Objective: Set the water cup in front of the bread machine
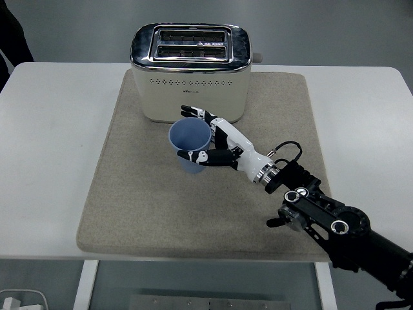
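- On the beige mat (135, 194) that covers the middle of the white table (51, 142), a cream toaster (190, 72) with a chrome top and 2 slots stands at the far edge
- Just in front of the toaster, a light blue cup (190, 143) stands upright with its open mouth up, near the toaster's front face; whether its base rests on the mat or is slightly lifted cannot be told
- The right hand (219, 143), white with black finger segments, wraps the cup from the right side: the thumb (197, 155) lies across the cup's near wall and the other fingers (201, 115) stretch along its far side, between cup and toaster, but the hand is not gripping the cup
- The right arm (329, 223), black with a looped cable at the wrist, comes in from the lower right corner and crosses the mat's right half
- A dark sleeve of a person (11, 29) shows at the top left corner, beyond the table
- Below the table's near edge, part of a grey floor frame (187, 300) is visible
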### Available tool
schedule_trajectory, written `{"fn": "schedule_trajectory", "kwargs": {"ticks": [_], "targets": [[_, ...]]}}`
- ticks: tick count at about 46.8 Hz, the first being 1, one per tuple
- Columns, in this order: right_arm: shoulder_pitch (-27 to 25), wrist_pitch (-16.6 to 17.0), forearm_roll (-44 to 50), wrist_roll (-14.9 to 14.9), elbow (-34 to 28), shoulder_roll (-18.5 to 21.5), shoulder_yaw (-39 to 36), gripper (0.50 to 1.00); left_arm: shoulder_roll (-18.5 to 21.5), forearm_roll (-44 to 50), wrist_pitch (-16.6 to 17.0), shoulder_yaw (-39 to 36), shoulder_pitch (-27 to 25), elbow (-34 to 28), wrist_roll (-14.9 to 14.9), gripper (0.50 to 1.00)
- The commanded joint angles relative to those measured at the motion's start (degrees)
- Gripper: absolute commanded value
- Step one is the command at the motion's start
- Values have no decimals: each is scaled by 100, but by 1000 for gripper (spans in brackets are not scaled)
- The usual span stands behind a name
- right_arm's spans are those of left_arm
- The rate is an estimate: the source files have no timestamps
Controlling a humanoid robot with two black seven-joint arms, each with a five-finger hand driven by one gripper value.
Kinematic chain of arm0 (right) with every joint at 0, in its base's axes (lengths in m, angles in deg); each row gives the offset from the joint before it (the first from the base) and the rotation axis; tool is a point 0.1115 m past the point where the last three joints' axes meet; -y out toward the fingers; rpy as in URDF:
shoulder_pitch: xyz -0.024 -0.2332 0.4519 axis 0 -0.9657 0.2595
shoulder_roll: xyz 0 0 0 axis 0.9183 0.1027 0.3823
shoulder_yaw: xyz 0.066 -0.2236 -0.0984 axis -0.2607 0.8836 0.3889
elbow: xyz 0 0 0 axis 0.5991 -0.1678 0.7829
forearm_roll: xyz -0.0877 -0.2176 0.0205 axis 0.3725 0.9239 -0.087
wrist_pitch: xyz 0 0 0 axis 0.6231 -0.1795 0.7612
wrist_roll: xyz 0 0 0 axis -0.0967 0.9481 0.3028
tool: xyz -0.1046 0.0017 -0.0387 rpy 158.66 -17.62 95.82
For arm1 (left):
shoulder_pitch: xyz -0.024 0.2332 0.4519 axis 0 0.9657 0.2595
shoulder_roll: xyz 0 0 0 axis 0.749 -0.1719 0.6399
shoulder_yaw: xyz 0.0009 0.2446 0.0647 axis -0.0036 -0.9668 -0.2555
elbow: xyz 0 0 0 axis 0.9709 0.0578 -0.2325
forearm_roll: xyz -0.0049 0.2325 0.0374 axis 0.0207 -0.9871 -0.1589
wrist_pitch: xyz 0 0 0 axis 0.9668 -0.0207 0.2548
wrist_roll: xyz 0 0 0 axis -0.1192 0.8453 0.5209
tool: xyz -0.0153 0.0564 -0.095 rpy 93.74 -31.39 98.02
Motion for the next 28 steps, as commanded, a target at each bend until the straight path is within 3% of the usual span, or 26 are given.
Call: {"fn": "schedule_trajectory", "kwargs": {"ticks": [1,28], "targets": [[-12,1,1,10,-1,0,0,926,0,0,-1,0,1,0,0,1000],[6,186,-8,28,-80,-184,-8,926,0,0,-1,0,-8,0,0,1000]]}}
